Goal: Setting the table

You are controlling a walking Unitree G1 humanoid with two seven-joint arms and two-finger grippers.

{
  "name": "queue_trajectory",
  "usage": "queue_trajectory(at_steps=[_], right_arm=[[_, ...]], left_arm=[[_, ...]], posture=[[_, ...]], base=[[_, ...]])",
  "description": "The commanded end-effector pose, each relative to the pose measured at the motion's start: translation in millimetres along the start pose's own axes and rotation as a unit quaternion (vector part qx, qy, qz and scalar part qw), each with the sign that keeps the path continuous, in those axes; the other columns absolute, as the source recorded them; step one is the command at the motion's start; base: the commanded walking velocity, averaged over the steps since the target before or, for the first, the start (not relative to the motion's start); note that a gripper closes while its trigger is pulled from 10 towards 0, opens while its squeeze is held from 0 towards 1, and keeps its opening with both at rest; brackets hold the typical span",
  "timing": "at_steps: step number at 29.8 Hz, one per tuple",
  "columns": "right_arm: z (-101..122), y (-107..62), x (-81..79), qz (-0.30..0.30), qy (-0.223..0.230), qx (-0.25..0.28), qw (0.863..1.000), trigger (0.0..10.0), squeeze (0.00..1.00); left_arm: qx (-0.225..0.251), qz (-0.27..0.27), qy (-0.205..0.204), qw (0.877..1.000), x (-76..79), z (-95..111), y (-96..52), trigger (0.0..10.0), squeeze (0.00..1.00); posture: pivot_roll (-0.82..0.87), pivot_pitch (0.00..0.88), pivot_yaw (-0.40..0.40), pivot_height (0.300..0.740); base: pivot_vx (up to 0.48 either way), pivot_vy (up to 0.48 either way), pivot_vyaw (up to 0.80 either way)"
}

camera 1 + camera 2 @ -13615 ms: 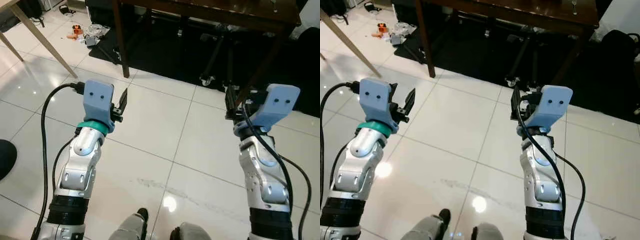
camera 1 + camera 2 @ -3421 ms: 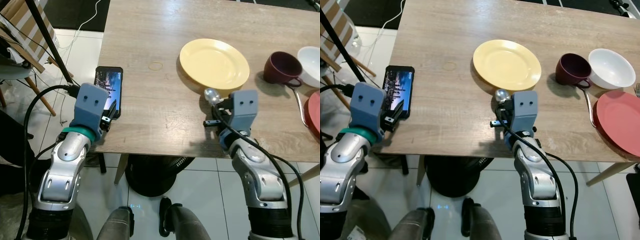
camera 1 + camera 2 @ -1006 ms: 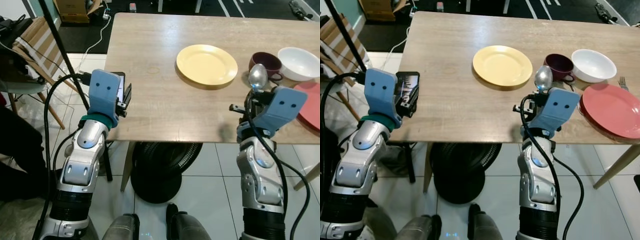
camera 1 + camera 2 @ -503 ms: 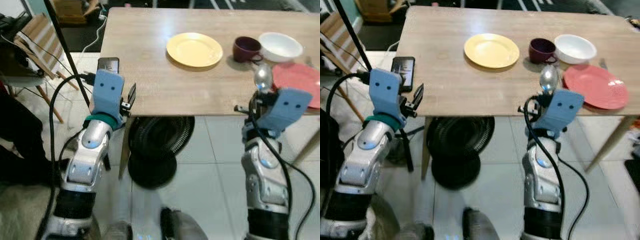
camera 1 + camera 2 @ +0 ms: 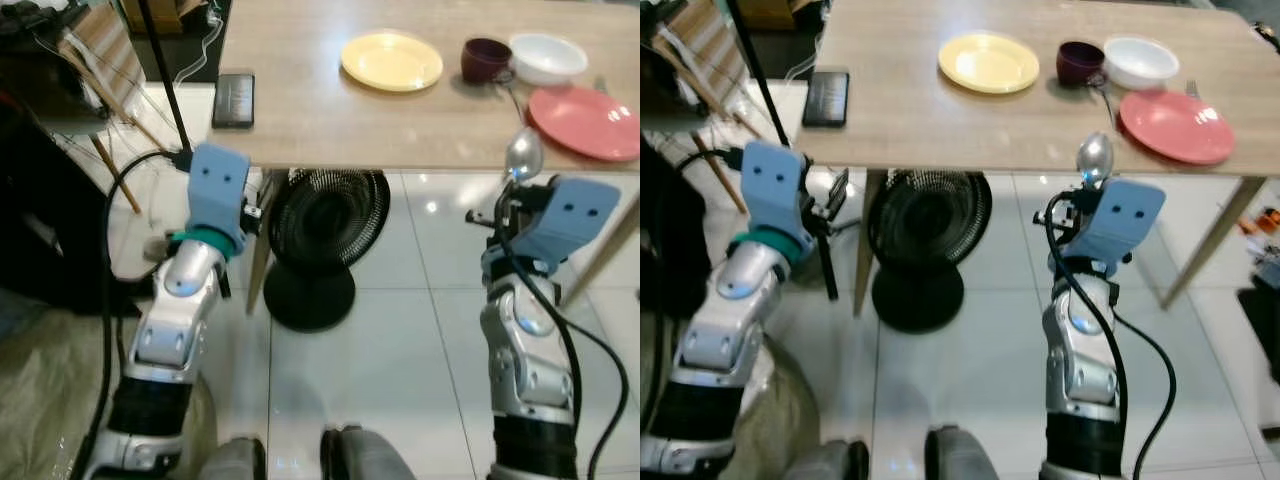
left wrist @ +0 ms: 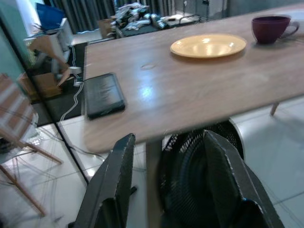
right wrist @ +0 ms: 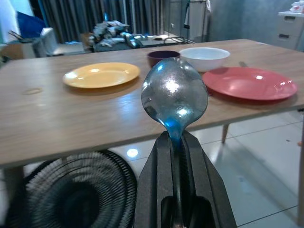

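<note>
One spoon (image 7: 174,97) upright in right gripper (image 7: 175,142)'s closed fingers (image 7: 154,166).

spoon (image 7: 175,95) — silver, bowl upright, handle clamped in right jaws | plates, cup, bowl — on table

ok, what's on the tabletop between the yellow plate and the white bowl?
A dark maroon mug stands between the round yellow plate and the white bowl, close beside the bowl; whether they touch is unclear. Both eye views show it.
</note>
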State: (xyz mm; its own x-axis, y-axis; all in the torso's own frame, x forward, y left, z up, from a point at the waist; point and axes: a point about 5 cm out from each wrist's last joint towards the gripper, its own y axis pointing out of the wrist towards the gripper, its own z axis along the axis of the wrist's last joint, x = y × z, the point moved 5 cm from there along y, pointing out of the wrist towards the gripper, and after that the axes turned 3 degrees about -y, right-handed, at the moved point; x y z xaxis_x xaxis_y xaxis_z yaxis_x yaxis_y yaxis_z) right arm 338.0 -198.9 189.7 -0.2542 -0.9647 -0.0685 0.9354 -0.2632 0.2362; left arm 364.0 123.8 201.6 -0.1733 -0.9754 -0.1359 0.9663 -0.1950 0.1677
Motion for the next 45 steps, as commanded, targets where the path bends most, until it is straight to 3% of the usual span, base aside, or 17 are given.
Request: queue_trajectory(at_steps=[1, 45], right_arm=[[-0.9, -0.9, -0.4, 0.003, -0.003, 0.001, 1.000, 10.0, 0.00], [-3.5, -2.6, -2.9, 0.006, 0.000, 0.000, 1.000, 10.0, 0.00]], left_arm=[[-0.008, -0.002, -0.004, 1.000, 1.5, -6.0, -2.0, 10.0, 0.00], [-0.007, -0.011, -0.003, 1.000, 3.8, -5.9, 0.5, 10.0, 0.00]], posture=[[0.03, 0.019, 0.027, 0.740], [0.02, 0.025, 0.044, 0.740]], base=[[-0.352, 0.000, 0.00], [-0.351, 0.000, 0.00]])
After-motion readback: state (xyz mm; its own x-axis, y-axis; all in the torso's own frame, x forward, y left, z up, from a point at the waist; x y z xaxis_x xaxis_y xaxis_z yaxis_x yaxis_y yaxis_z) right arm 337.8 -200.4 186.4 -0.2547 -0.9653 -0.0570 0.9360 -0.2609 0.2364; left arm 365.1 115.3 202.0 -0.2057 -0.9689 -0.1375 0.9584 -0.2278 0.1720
